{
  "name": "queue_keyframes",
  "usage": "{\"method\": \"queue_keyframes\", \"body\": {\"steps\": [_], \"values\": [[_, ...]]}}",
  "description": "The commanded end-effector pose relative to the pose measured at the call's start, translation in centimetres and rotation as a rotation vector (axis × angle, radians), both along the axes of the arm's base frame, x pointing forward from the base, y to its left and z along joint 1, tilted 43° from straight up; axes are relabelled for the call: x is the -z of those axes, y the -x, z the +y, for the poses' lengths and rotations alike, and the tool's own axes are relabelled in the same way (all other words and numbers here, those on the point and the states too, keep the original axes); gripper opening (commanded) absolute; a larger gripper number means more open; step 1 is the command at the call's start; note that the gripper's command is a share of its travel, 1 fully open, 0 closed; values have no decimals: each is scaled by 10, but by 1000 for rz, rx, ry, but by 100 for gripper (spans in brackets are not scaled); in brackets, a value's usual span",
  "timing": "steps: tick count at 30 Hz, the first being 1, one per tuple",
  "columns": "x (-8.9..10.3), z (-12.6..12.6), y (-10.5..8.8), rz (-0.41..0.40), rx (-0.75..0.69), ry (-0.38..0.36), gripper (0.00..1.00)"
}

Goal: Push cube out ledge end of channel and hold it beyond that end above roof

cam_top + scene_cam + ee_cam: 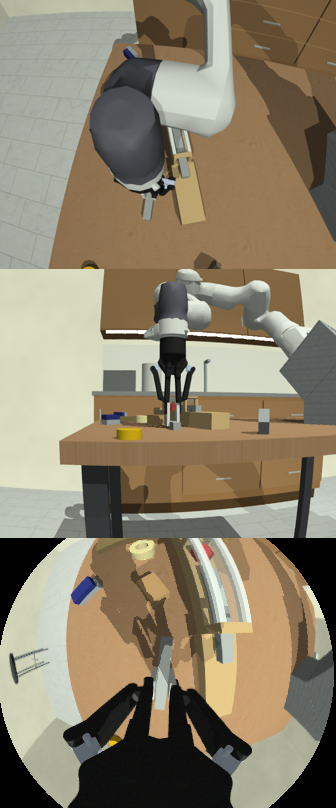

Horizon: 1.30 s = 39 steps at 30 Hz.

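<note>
My gripper (172,420) (163,674) points straight down at the table, just left of the channel, and is shut on a long grey stick (147,209) (175,425) (164,661). The stick lies flat along the table, parallel to the channel. The channel (171,140) (218,586) has pale side rails and a see-through roof. The red cube (172,406) (202,552) sits inside it, toward the far end; the arm hides it in the top view. A second grey stick (183,167) (225,648) pokes out of the channel's near end over a long tan ledge (192,203) (207,420).
A yellow disc (129,434) lies near the table's front edge. A blue and grey block (130,52) (110,419) (84,590) and a cream disc (140,419) (142,546) lie at the far left. A grey post (263,421) and a big dark box (313,375) stand to the right.
</note>
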<state>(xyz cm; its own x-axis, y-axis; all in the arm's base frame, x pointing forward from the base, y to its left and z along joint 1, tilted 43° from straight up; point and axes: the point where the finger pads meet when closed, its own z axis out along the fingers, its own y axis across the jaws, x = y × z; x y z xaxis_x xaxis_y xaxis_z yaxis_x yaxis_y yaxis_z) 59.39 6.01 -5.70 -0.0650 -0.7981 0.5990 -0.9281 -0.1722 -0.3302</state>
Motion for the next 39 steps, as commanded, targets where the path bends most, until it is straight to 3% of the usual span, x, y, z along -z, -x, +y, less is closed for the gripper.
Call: {"method": "queue_keyframes", "body": {"steps": [1, 26, 29, 36, 39], "values": [[1, -1, -1, -3, 3, -2, 0], [-2, 1, 1, -3, 3, -2, 0], [-15, 12, 8, -3, 3, -2, 0], [-70, 55, 35, -3, 3, -2, 0], [-81, 64, 41, -3, 3, -2, 0]]}}
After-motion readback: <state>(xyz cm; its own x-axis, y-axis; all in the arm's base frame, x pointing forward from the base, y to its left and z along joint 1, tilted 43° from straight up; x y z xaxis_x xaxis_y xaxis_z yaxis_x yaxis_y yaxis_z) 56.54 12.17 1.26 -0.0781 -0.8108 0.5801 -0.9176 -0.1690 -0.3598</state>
